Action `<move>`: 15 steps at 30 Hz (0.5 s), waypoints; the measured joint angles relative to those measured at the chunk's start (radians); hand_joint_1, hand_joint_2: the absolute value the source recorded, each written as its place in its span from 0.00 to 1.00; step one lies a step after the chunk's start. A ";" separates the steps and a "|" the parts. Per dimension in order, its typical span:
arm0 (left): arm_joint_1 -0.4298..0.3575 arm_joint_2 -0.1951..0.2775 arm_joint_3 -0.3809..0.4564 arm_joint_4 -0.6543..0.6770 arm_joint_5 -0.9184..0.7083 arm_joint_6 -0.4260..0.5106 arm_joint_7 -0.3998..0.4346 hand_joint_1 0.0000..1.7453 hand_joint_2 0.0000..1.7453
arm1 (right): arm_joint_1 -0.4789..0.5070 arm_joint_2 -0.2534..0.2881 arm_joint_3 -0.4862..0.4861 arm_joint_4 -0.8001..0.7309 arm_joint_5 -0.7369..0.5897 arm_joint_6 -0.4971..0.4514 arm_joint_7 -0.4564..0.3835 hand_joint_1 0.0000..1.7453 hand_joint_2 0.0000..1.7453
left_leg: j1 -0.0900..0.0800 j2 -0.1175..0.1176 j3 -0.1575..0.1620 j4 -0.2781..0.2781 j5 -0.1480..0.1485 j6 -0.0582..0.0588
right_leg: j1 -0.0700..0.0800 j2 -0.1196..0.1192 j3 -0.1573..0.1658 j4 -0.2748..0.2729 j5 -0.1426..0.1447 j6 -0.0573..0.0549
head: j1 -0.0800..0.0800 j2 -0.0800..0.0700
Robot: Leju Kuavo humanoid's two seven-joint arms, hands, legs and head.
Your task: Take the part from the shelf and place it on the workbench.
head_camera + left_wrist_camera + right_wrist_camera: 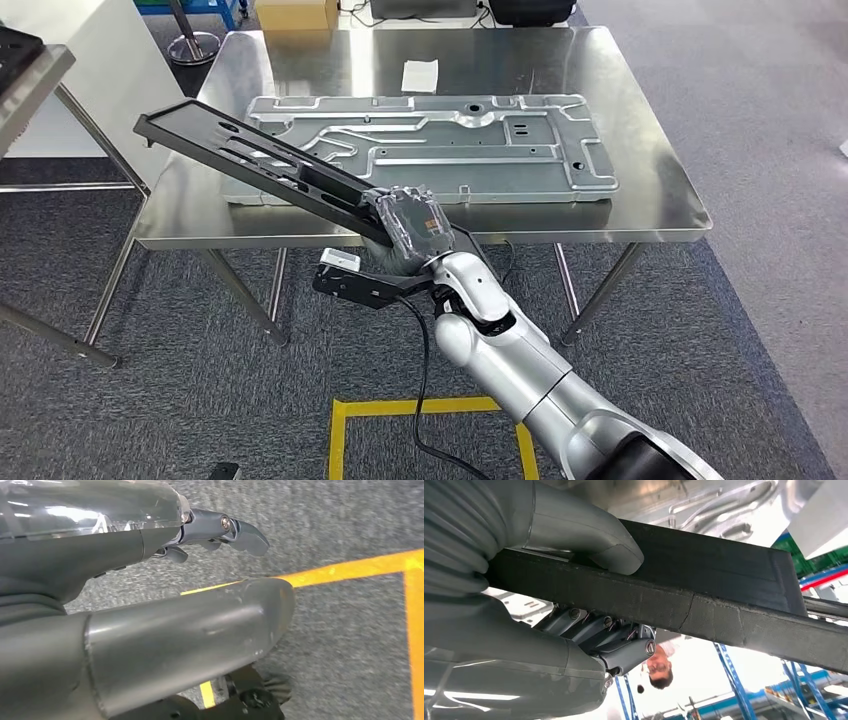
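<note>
Shiny steel workbench point(655, 190) standing on grey carpet, carrying large stamped metal panel point(430, 145). My right hand point(410, 222) gripping long black plastic part point(250, 160), overhanging bench's near edge. My left hand point(220, 532) hanging, holding nothing, fingers apart.

From my left wrist camera I see the left hand point(150, 605) hanging empty, thumb thick in front, darker fingers point(235, 530) loosely curled, over grey carpet point(340, 525) crossed by yellow tape lines point(350, 570).
</note>
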State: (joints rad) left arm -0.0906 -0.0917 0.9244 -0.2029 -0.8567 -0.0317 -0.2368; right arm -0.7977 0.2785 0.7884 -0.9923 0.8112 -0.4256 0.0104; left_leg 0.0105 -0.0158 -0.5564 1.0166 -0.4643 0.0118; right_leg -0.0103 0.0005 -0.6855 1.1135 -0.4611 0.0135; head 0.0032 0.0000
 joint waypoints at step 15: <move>0.000 -0.002 0.002 0.000 -0.042 -0.010 0.000 0.00 0.00 | -0.033 0.006 0.000 0.043 0.080 0.042 0.041 1.00 1.00 | 0.003 0.012 -0.140 0.115 0.009 -0.043 | 0.008 0.004 0.147 -0.089 -0.038 -0.047 | -0.011 0.000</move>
State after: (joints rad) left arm -0.0909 -0.0942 0.9268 -0.2028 -0.8989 -0.0420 -0.2364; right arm -0.8311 0.2845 0.7881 -0.9497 0.8911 -0.3838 0.0517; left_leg 0.0132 -0.0041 -0.6969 1.1314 -0.4550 -0.0308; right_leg -0.0027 0.0049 -0.5390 1.0242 -0.4988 -0.0339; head -0.0075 -0.0001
